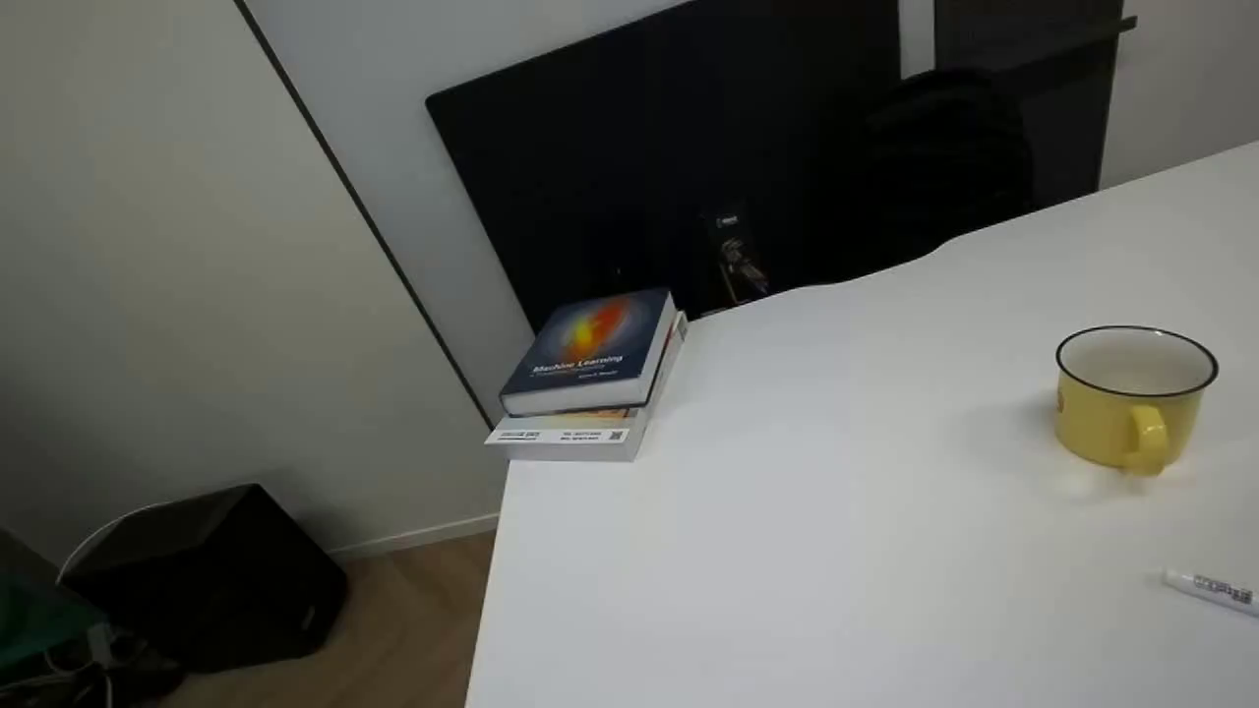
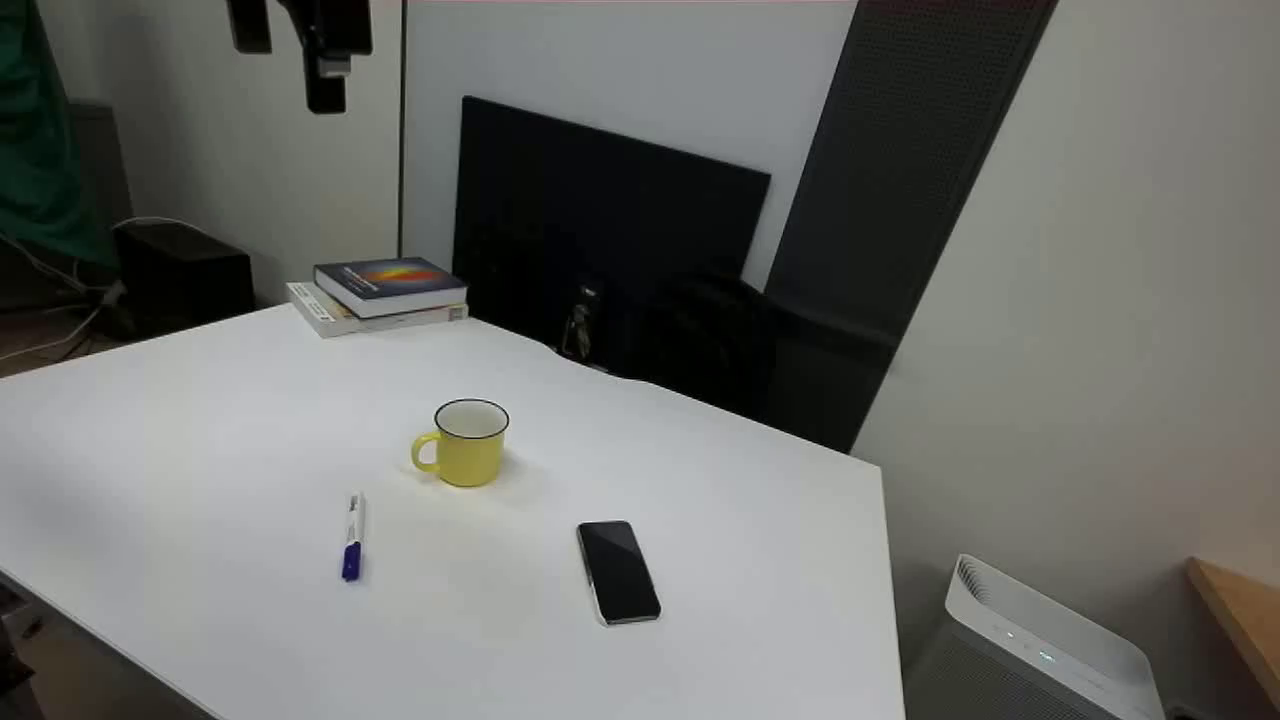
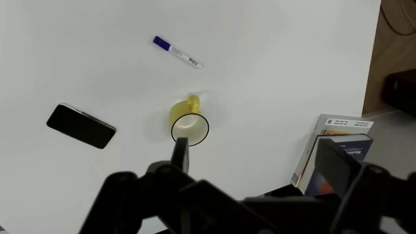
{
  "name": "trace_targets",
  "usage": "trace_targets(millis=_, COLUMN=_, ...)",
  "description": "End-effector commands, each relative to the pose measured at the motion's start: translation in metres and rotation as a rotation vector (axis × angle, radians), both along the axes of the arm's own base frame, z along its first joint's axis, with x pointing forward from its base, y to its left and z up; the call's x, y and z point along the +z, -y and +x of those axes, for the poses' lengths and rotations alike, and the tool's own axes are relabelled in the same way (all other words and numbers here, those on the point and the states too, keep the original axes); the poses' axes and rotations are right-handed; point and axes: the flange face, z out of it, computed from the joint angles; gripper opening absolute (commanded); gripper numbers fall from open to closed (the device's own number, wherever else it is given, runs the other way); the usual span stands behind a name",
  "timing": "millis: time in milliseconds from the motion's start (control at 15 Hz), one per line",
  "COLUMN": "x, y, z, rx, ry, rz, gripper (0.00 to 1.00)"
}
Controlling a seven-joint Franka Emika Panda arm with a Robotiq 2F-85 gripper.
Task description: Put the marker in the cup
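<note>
Spreads as a white table in an exterior view. Carries the cup upright, with handle toward nine o'clock. From there, bears the marker lying at eight o'clock, with blue cap toward six; a phone, face up, at four; and a pale lower book at eleven, near the edge.

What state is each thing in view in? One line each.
claw: open, holding nothing, above the table
marker: capped, lying on the table, outside the cup
cup: upright, nothing visible inside
phone: lying flat, dark face up, unlit
upper book: closed, flat on the lower book
lower book: closed, flat
black panel, maybe a screen: unlit
white appliance: small light lit on top
</note>
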Motion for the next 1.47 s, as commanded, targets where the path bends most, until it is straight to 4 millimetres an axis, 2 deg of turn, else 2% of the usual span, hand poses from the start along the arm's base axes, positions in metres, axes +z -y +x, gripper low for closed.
trace_targets(millis=0, x=0.0, y=0.0, z=0.0, rx=0.0, ry=-0.001, rz=0.0, gripper=1.0)
trace_targets(millis=667, x=-0.003, y=0.002, z=0.0, rx=0.02, ry=-0.012, rz=0.009, gripper=1.0)
trace_targets(millis=933, x=-0.027, y=0.016, z=-0.004, rx=0.138, ry=-0.043, rz=-0.027, gripper=1.0)
trace_targets(millis=1400, x=-0.066, y=0.044, z=-0.012, rx=0.456, ry=-0.073, rz=-0.168, gripper=1.0)
